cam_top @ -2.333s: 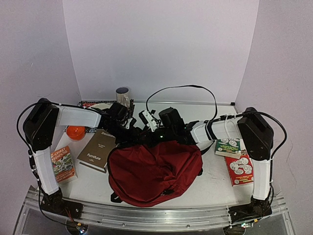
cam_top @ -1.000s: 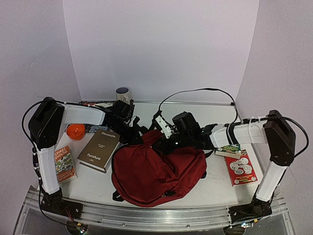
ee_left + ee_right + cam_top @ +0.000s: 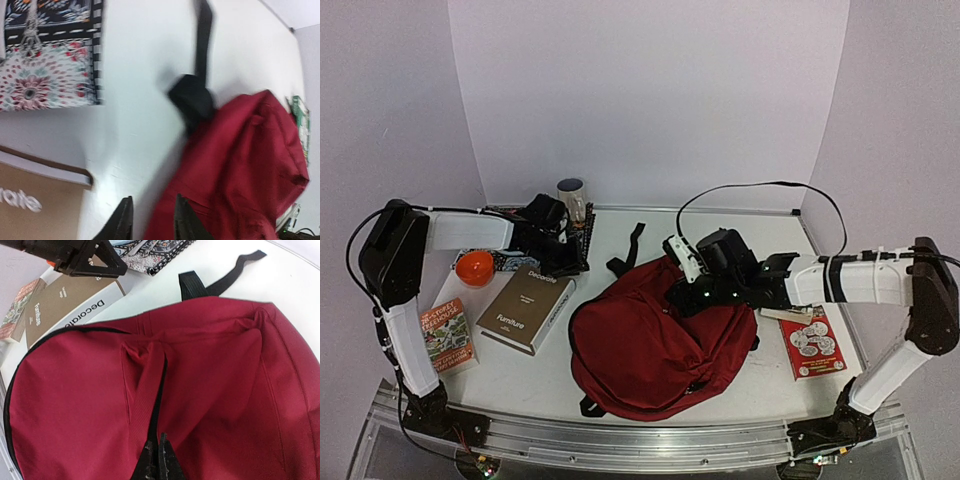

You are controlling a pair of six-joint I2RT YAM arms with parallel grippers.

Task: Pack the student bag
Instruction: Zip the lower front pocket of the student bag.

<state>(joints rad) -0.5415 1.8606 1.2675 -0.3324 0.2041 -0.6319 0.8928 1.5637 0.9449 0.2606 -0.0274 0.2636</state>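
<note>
The student bag (image 3: 660, 340) is a dark red backpack lying flat at the table's middle, with a black strap (image 3: 630, 245) trailing toward the back. My right gripper (image 3: 682, 295) is at the bag's far upper edge. In the right wrist view the gripper (image 3: 159, 441) is shut on a red webbing strip (image 3: 145, 395) of the bag (image 3: 215, 390), pulling the fabric into a ridge. My left gripper (image 3: 560, 258) is left of the bag, over the patterned cloth. In the left wrist view the gripper (image 3: 152, 202) is open and empty, just off the bag's edge (image 3: 240, 165).
A brown book (image 3: 525, 308) lies left of the bag, with an orange ball (image 3: 475, 268) and a small colourful book (image 3: 445, 335) beyond it. A patterned cloth (image 3: 582, 232) and a cup (image 3: 570, 195) are at the back. Red (image 3: 810, 345) and green (image 3: 788, 313) booklets lie at the right.
The bag has slid to the right with my right gripper holding it. My left gripper has come off the bag and pulled back to the left, toward the patterned cloth.
</note>
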